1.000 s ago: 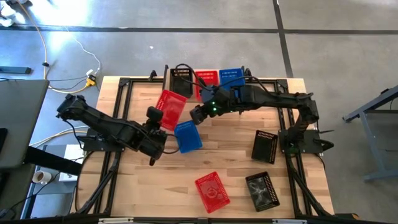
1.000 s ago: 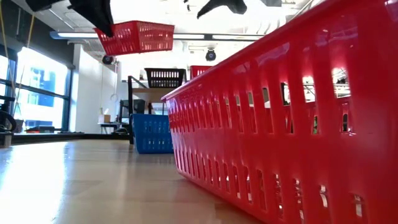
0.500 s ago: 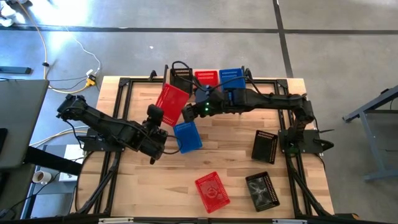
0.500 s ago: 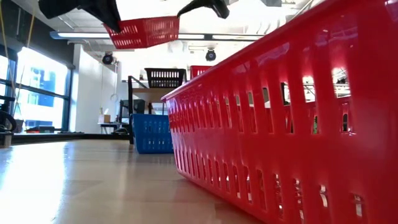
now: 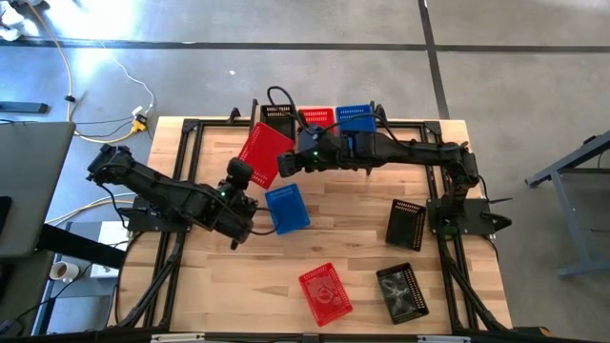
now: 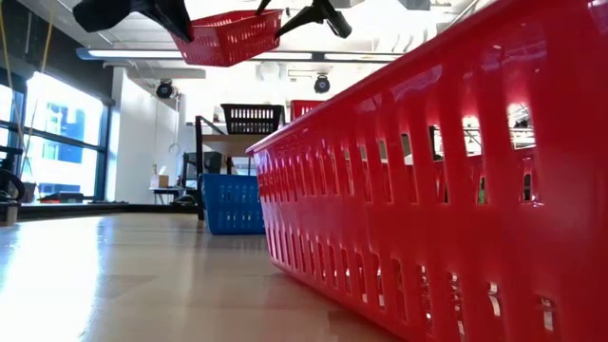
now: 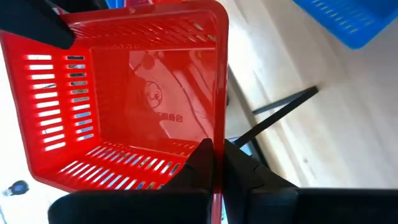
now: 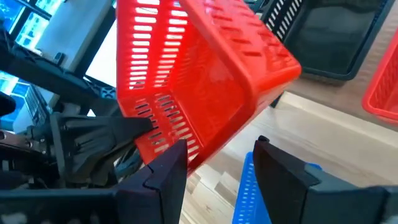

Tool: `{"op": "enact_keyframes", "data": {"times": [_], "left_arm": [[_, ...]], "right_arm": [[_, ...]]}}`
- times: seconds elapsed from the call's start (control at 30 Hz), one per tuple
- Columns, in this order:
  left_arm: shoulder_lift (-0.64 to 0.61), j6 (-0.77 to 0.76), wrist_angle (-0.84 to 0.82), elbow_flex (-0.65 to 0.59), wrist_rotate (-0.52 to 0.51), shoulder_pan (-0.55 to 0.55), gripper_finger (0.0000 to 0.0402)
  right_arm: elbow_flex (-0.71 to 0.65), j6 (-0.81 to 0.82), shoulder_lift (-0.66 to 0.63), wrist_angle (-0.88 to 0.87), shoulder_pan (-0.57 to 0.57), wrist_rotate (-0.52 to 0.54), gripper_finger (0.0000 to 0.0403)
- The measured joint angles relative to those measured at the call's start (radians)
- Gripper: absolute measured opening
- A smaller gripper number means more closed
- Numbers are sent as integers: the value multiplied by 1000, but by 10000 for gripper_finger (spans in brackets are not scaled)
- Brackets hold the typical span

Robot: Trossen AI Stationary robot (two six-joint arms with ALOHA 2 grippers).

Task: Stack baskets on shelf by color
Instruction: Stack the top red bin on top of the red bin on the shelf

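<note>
While left hand (image 7: 214, 163) pinches raised red basket's (image 5: 264, 155) wall, right hand (image 8: 217, 163) spread beside it

held basket (image 5: 264, 153): red, slotted mesh | shelf row upper centre: black basket (image 5: 278, 115), red (image 5: 317, 117), blue (image 5: 355, 116) | table (image 5: 219, 276): light wood | lower right: red basket (image 5: 325, 292), black basket (image 5: 401, 292)

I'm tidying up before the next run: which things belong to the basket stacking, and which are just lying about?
Job: red perforated plastic basket in the left gripper; loose blue basket; loose red basket; two loose black baskets; shelved black basket; shelved red basket; shelved blue basket; wood-topped shelf.
Lying about: pale cable and yellow plug on the floor.
</note>
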Motion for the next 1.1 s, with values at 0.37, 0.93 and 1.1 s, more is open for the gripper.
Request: {"op": "enact_keyframes", "data": {"times": [0.37,0.93,1.1], "left_arm": [[0,35,19,0,-56,23,0],[0,96,68,-2,-67,24,1],[1,109,67,-3,-30,23,1]], "right_arm": [[0,17,0,15,-23,2,103],[3,-25,21,56,-50,-27,12],[3,-25,51,55,-51,-50,5]]}}
